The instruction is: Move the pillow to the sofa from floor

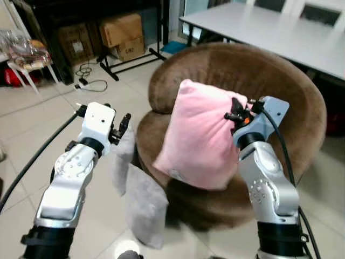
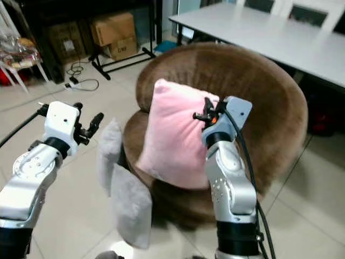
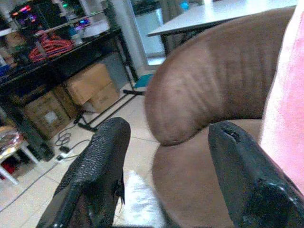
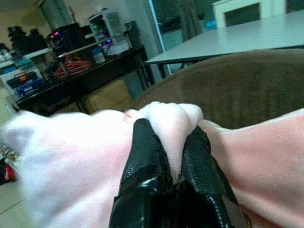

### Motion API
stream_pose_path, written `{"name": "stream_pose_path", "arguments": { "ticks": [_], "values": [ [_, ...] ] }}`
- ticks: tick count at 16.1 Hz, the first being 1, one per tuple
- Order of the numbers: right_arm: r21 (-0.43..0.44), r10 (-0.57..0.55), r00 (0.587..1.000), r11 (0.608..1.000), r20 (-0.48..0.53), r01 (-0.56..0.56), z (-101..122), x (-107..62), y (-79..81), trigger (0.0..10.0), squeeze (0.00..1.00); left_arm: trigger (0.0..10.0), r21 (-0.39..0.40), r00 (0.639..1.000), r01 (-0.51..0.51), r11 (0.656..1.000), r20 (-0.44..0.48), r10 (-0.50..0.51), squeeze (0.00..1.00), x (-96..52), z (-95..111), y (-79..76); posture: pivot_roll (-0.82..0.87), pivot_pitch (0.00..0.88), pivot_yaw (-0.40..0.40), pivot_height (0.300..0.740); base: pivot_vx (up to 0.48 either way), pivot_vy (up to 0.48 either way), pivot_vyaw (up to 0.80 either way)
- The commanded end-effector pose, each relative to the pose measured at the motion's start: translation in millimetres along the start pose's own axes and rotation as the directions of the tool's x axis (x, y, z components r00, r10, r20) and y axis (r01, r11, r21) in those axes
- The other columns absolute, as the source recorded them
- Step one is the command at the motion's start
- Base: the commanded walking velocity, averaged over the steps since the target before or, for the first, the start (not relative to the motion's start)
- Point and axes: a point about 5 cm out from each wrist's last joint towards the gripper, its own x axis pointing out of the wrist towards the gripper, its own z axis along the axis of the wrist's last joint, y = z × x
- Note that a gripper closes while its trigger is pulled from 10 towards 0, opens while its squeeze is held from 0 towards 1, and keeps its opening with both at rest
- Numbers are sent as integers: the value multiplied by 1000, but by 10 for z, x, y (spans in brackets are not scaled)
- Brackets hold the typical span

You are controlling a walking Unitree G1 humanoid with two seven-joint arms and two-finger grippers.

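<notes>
Plush pink pillow point(image 1: 199, 135), ribbed brown sofa point(image 1: 291, 97)

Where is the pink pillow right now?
The pink pillow hangs over the brown sofa's seat, its right edge pinched by the right gripper.

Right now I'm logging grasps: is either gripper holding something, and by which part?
The right gripper pinches the pink pillow by a bunched fold at its upper edge, over the brown sofa. The left gripper is open, holding nothing.
</notes>
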Motion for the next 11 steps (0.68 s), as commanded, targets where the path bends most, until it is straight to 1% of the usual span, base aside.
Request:
{"name": "stream_pose_path", "arguments": {
  "ticks": [1,3,6,7,9,10,11],
  "values": [
    [3,-13,999,1000,49,13,102,9,-46,10000,0,10000,19,1000,4,1000,19,-5,0,20,51,-6,-68,0,11,740,0,-352,0],
    [3,-12,999,1000,49,12,103,17,-44,10000,0,10000,22,1000,3,1000,20,-4,0,23,48,2,-66,0,10,740,0,-345,0],
    [-26,19,1000,1000,23,-18,63,46,-11,10000,0,10000,0,1000,-8,1000,6,8,0,22,19,15,-65,0,10,740,0,0,0],
    [-30,25,999,999,22,-24,64,54,-4,10000,0,10000,6,1000,-15,1000,13,15,0,21,19,23,-70,0,10,740,0,0,0],
    [-32,29,999,999,23,-28,69,59,-2,10000,0,10000,-1,1000,-3,1000,21,3,0,25,20,19,-70,0,10,740,0,0,0],
    [-32,29,999,999,22,-29,69,61,-7,10000,0,10000,-21,1000,3,1000,26,-2,0,28,21,21,-72,0,12,740,0,0,0],
    [-48,33,999,998,10,-32,60,64,-10,10000,0,10000,-26,1000,6,1000,26,-5,0,31,20,23,-75,0,14,740,0,0,0]
  ]
}}
